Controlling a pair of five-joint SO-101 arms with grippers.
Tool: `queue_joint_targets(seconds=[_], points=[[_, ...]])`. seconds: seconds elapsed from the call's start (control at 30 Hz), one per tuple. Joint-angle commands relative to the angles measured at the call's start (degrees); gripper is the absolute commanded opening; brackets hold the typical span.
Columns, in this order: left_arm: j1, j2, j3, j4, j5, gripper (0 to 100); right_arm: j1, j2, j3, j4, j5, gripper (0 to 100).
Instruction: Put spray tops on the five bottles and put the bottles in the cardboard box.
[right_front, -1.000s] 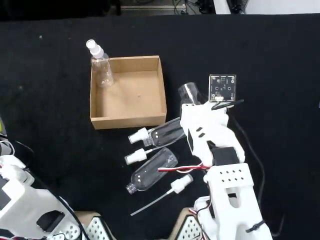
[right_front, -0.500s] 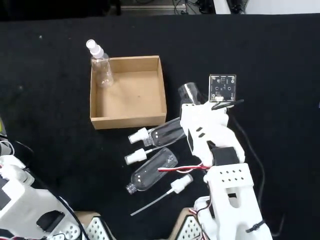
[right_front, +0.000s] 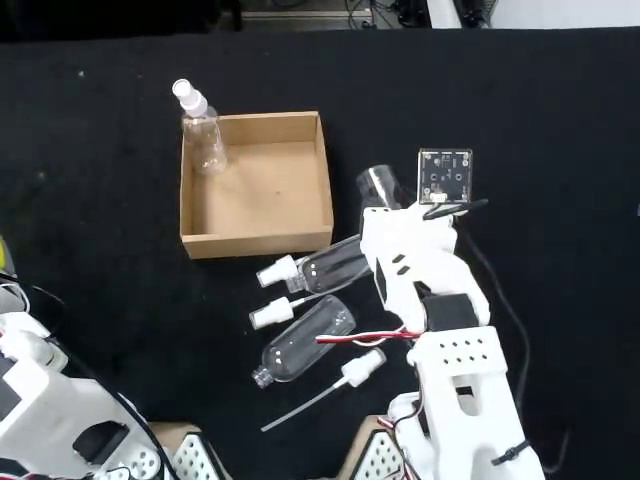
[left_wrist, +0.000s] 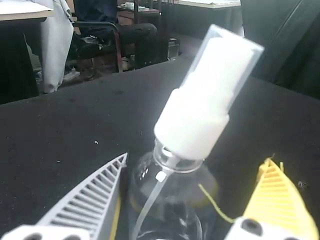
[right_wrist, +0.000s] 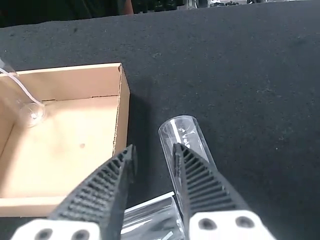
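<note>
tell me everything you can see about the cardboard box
The cardboard box is a shallow, square, open-topped tray of plain brown card, flat on the black table. One clear bottle with a white spray top stands in its far left corner; the rest of its floor is bare.
</note>
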Motion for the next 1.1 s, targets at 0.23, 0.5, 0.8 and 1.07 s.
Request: queue_joint_targets(seconds=[0.23, 0.5, 0.8, 1.07], points=[[2.33, -1.05, -0.22, -0.09, -0.79, 4, -0.88, -1.27, -0.40, -1.23, 0.00, 9.6], [4.09, -9.58, 0.57, 1.93, 1.32, 3, -0.88, -1.27, -0.40, -1.41, 0.00, 9.6], [16.40, -47.30, 0.57, 41.14, 6.51, 3, -0.79, -1.19, -0.31, -1.49, 0.09, 9.6], [36.18, -66.90, 2.07, 53.98, 7.74, 3, -0.79, -1.10, -0.31, -1.49, 0.09, 9.6]])
